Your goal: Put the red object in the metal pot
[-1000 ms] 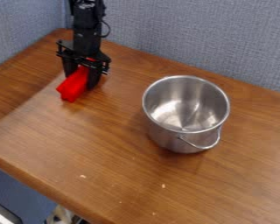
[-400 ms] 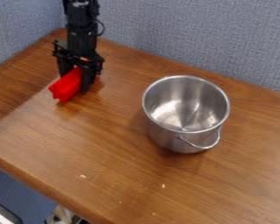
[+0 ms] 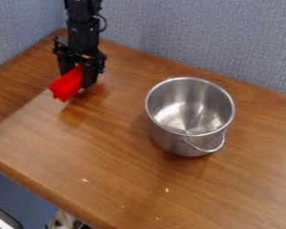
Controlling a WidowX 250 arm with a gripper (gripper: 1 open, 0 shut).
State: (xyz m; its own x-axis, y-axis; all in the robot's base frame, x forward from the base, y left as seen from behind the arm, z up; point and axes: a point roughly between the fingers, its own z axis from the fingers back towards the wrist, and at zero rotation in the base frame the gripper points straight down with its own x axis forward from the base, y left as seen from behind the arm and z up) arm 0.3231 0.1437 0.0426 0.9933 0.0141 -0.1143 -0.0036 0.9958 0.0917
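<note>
- One gripper [image 3: 79, 64] is clenching the red object [image 3: 68, 83] between its jaws, at the far left part of the wooden table [image 3: 121, 170].
- The dark fingers are covering the upper end of the red object, so that end is escaping my inspection.
- The arm [image 3: 83, 13] is running out of view at the top.
- The metal pot [image 3: 189, 116] is standing upright on the table, well apart to the right of the red object as I am facing it; its wire handle [image 3: 203, 147] is hanging down its near side.
- Whether the block's underside is touching the wood, I cannot tell.
- Something dark at the lower left corner is being cut off by the edge of view.
- Compared with a second ago, the red object is sitting slightly higher and further left, showing more of its length, while the pot is keeping its place.
</note>
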